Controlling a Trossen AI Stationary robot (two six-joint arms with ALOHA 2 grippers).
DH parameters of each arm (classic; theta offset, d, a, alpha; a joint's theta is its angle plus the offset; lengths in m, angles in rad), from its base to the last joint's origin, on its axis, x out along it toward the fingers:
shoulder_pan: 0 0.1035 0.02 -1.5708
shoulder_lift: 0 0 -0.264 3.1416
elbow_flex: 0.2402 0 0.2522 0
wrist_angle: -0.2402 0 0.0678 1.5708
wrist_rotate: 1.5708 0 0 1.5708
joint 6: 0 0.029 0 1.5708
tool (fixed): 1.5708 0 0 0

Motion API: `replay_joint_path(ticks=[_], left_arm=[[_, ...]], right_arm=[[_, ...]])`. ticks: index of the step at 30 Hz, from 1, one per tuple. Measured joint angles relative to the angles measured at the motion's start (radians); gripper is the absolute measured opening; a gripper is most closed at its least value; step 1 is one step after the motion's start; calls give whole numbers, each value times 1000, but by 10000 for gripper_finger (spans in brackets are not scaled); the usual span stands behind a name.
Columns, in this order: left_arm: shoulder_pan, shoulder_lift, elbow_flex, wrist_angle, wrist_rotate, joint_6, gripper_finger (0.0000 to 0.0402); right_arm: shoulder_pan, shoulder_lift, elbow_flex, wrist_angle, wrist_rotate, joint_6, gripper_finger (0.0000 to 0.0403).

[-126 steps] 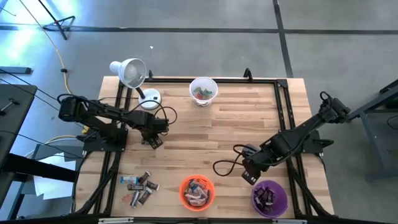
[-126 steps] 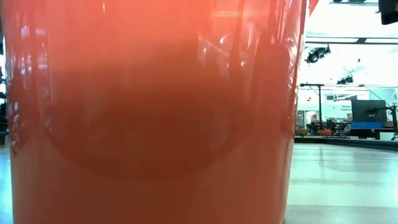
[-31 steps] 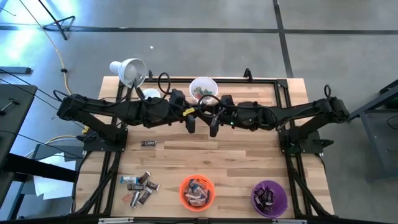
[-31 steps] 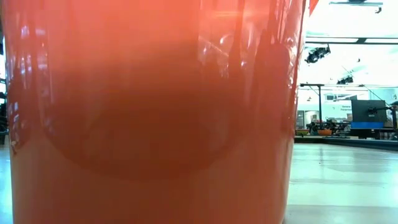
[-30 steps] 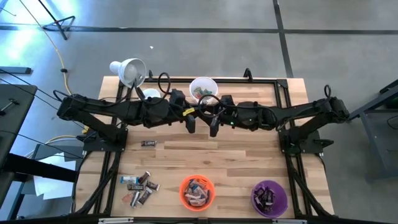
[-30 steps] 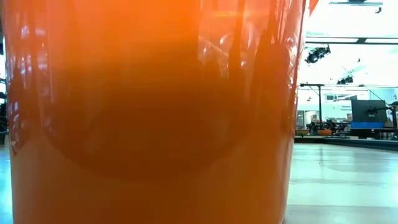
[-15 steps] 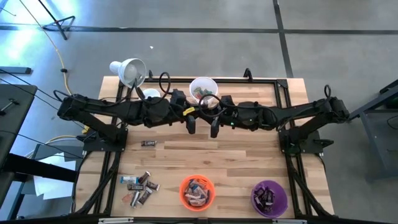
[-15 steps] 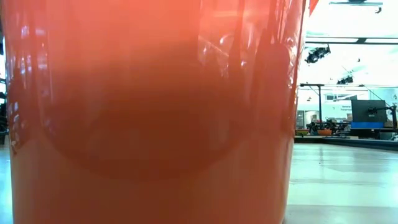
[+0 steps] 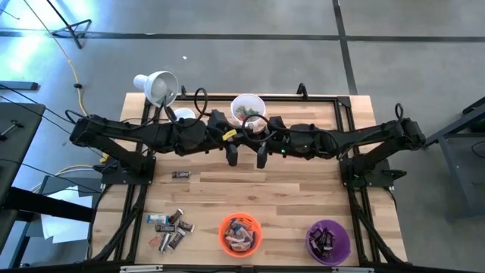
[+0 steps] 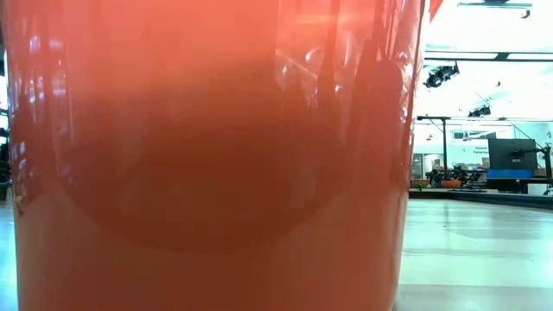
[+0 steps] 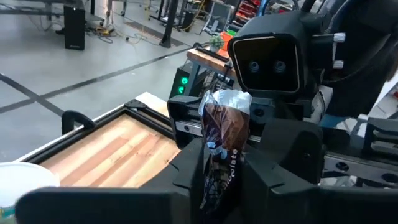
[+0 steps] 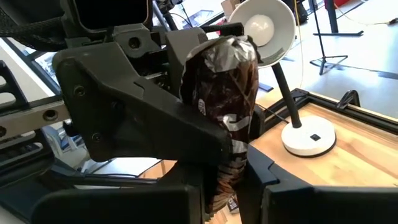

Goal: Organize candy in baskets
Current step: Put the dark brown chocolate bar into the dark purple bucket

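Observation:
A dark brown candy bar (image 12: 224,106) with a crimped silver top (image 11: 227,99) hangs in the air over the table's middle, between my two grippers, which meet nose to nose. My right gripper (image 12: 230,186) is shut on it. My left gripper (image 9: 233,144) comes from the table's left and stands close against the same bar. The white basket (image 9: 248,108) stands just behind them. The orange basket (image 9: 240,233) and the purple basket (image 9: 328,240) stand at the near edge. Loose candy (image 9: 170,227) lies near left, and one piece (image 9: 180,175) lies apart from it. My right gripper pinches the bar's lower part (image 12: 227,171) between its two fingers. The fingers come level from the table's right. The bar sticks up past them with its silver end on top, lifted clear of the table.
A white desk lamp (image 9: 159,89) stands at the far left corner, its base (image 9: 182,120) beside my left arm. A black frame (image 9: 303,96) runs around the wooden table. The orange basket's wall (image 10: 207,155) fills most of the low view.

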Motion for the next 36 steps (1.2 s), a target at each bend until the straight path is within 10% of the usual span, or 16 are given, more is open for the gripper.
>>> replay_joint_path(ticks=[18,36], left_arm=[[19,-2,0,6,57,342,160],[115,-105,-2,-79,50,351,196]], right_arm=[[0,0,0,-10,-3,0,36],[-3,-148,2,-203,66,40,35]])
